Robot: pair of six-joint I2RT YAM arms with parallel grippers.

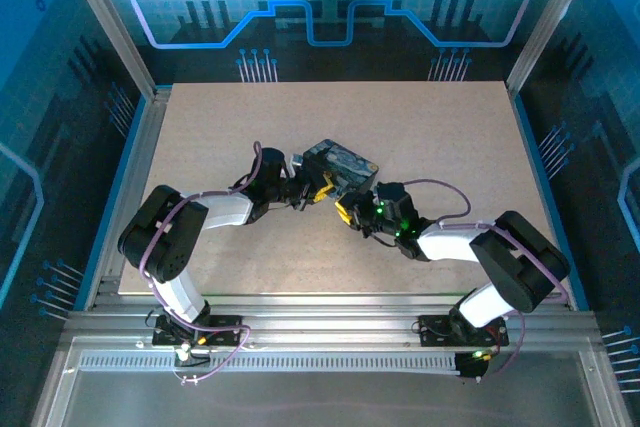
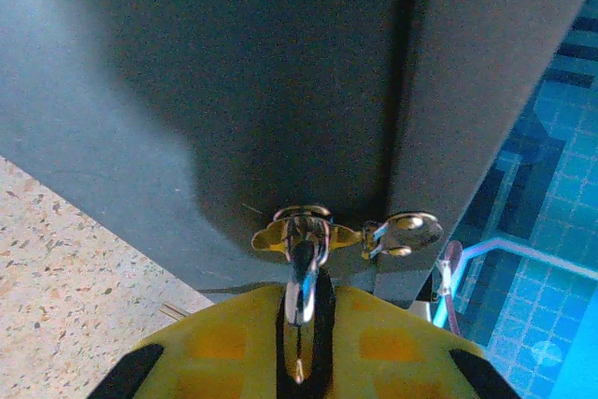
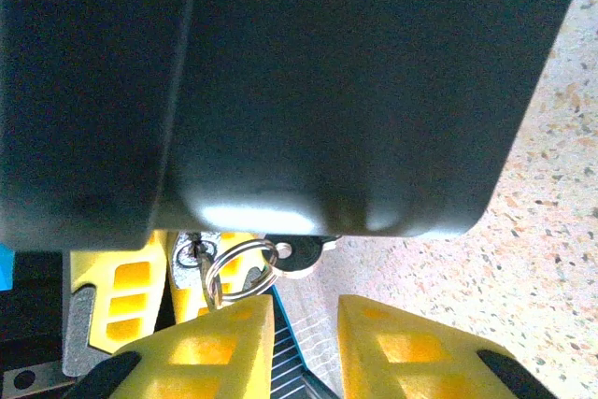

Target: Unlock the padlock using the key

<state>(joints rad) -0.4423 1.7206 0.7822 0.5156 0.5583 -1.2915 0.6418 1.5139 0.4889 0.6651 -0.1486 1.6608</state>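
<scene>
Left claw seemingly pinches the tiny black, silver-shackled padlock; spread right claw should grip beside the steel key ring squarely.

The tin is held above the counter, just ahead of the left fingers and right fingers. The padlock sits between the left fingers, touching the tin.

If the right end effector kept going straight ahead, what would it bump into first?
Probably the small silvery key ring just beyond the right end effector, then the dark tin; depth is hard to judge.
</scene>
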